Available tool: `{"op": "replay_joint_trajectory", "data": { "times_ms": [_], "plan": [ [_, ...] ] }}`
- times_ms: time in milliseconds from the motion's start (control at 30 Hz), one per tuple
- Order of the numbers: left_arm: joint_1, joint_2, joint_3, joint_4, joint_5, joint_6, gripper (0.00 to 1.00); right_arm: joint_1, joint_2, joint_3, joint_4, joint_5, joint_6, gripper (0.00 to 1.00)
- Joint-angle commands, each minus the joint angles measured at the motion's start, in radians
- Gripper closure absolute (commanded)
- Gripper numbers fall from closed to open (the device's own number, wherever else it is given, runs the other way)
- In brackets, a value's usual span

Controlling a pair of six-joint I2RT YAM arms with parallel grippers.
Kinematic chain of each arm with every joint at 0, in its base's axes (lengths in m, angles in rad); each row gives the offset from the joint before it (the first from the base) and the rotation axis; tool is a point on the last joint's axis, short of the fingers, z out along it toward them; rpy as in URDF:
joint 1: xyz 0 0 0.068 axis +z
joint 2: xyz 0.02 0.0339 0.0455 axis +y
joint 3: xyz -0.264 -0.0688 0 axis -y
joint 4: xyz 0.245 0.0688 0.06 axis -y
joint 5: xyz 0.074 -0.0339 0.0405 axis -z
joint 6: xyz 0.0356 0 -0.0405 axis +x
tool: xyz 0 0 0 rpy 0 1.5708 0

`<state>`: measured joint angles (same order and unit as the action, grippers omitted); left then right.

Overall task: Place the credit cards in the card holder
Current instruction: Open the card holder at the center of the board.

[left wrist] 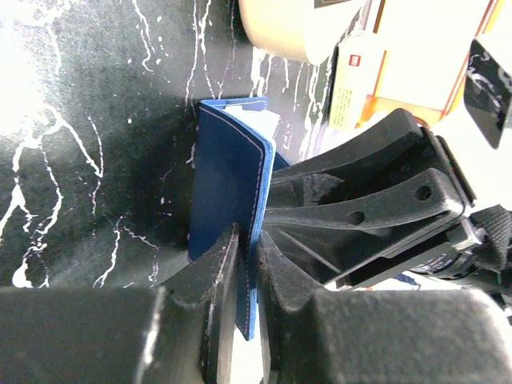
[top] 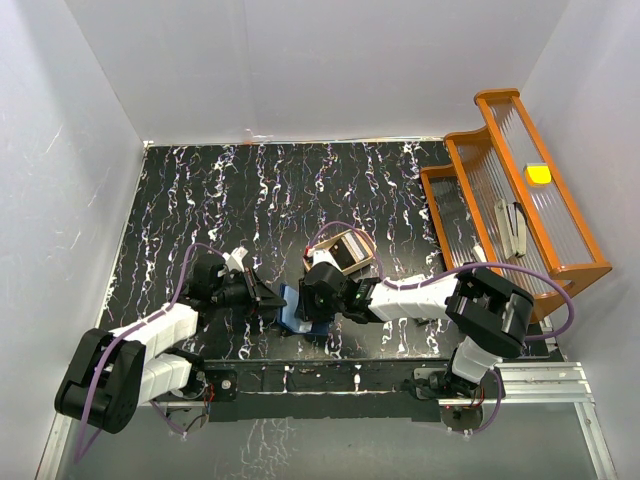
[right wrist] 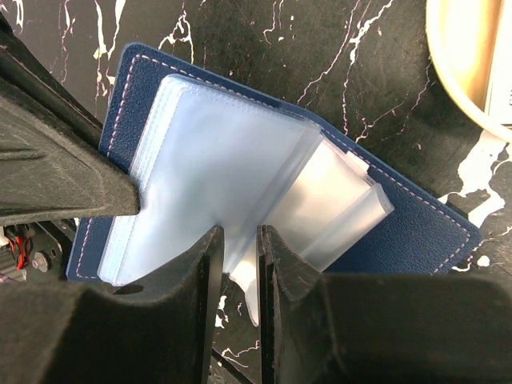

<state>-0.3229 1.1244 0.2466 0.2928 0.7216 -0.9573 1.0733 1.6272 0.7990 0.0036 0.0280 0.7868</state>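
Left pincer (left wrist: 248, 240) clamps holder (left wrist: 228, 176) cover, upright on bench (left wrist: 96, 160) between arms; right pincer (right wrist: 240, 236), narrow, nips a pale card (right wrist: 245, 292) at sleeves (right wrist: 216, 160). Card may snag, buckling sleeves, if misaligned.

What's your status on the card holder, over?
Left gripper shut on card holder cover. Right gripper pinching pale thin piece at its clear sleeves; card or sleeve, cannot tell. Tan tray close by, not touching.
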Motion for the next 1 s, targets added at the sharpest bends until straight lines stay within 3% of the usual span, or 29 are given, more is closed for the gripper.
{"op": "replay_joint_trajectory", "data": {
  "times_ms": [0,167,433,667,967],
  "plan": [
    [-0.001,-0.014,-0.011,0.058,0.051,-0.028,0.85,0.005,0.001,0.008,0.046,0.015,-0.010,0.79],
    [-0.001,-0.007,-0.027,0.111,0.069,-0.053,1.00,0.005,0.004,0.009,0.047,0.013,-0.010,0.79],
    [-0.001,-0.007,-0.034,0.107,0.056,-0.048,1.00,0.005,-0.015,0.005,0.049,0.016,-0.012,0.79],
    [-0.001,-0.015,-0.068,0.279,0.103,-0.140,1.00,0.004,-0.011,0.000,0.064,0.007,-0.013,0.78],
    [-0.001,-0.028,-0.087,0.295,0.095,-0.152,1.00,0.005,-0.010,-0.001,0.069,0.003,-0.014,0.78]
  ]
}}
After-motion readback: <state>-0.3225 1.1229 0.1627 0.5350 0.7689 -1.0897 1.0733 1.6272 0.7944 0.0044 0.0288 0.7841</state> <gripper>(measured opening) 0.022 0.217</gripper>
